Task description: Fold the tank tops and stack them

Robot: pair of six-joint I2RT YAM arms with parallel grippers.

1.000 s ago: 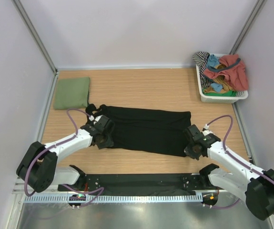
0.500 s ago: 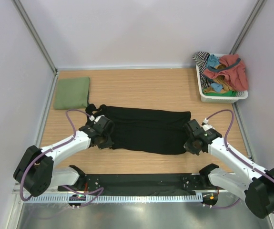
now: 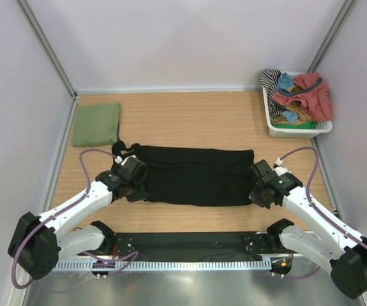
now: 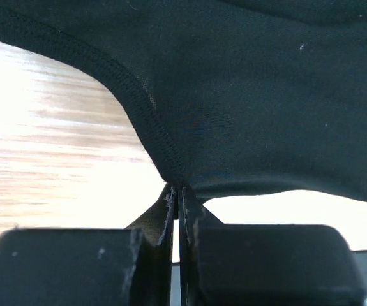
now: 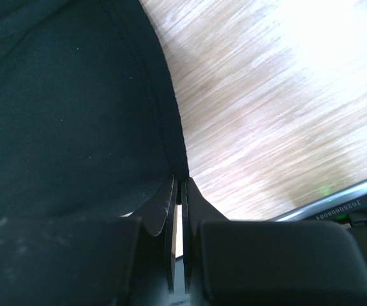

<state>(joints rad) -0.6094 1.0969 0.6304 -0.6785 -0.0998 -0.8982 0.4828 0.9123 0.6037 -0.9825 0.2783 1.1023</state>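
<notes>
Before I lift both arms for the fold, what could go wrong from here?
1. Thin bites: the left gripper and right gripper each pinch only the very edge of the black top, so it may slip out when pulled.
2. The straps lie loose beyond the left grip and may bunch into the fold.
3. The folded green top sits near that end; a wide swing could disturb it.

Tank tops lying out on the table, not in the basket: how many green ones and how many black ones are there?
Green tank top: 1
Black tank top: 1
Total: 2
</notes>
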